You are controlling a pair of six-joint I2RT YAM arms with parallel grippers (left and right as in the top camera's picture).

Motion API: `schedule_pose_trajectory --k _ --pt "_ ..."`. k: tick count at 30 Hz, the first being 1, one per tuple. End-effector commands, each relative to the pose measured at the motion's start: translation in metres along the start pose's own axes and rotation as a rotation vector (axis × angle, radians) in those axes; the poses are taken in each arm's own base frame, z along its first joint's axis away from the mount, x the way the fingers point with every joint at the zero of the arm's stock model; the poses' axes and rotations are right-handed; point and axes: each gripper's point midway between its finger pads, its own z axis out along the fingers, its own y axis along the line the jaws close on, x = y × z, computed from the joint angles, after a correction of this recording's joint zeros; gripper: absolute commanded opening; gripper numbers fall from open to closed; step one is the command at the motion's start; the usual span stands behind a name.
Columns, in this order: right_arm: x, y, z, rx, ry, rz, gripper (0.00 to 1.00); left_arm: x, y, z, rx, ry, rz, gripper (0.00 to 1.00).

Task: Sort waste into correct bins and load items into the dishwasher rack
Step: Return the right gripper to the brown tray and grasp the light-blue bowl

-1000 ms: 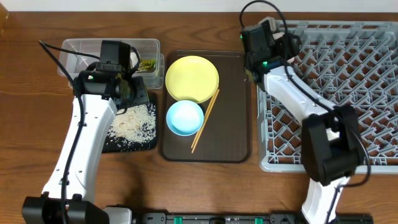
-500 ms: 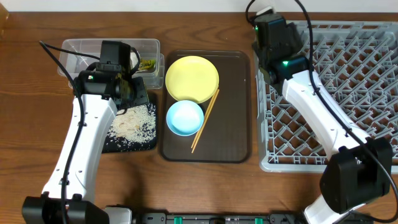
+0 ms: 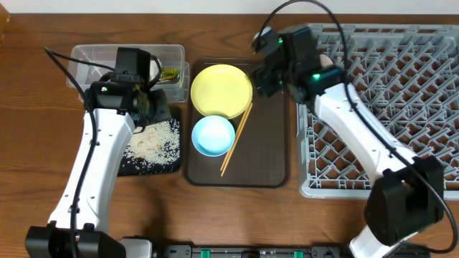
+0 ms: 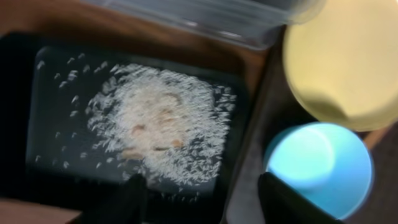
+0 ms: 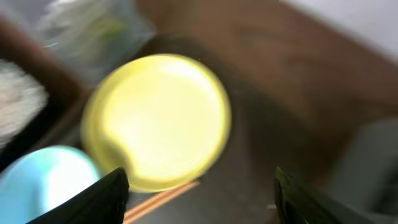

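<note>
Just ahead of right pincer [image 5: 200, 175], yellow plate [image 5: 158, 118].

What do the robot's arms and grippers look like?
The left arm and right arm have white tubular links, black joint housings and black bases. Thin black cables trail from both wrists. A green light glows on the right arm. The left gripper and right gripper have black fingers.
</note>
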Motion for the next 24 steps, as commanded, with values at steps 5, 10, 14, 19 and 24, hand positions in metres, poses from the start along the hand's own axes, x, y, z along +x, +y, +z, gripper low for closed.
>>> schedule_pose_trajectory --k 5,10,14,19,24 --pt "0.029 0.068 0.020 -0.191 0.121 0.032 0.70 -0.009 0.058 -0.001 -0.133 -0.014 -0.213 0.64" --pt "0.053 0.086 0.035 -0.185 0.215 0.063 0.66 -0.008 0.085 -0.001 -0.166 0.000 -0.321 0.69" --pt "0.074 0.101 0.051 -0.201 0.287 0.078 0.60 -0.007 0.091 -0.001 -0.172 0.002 -0.337 0.69" --pt "0.103 0.115 0.071 -0.199 0.378 0.096 0.54 -0.007 0.091 -0.001 -0.172 0.002 -0.337 0.69" --pt "0.124 0.109 0.085 -0.114 0.438 0.115 0.46 -0.007 0.091 -0.001 -0.172 0.002 -0.337 0.69"
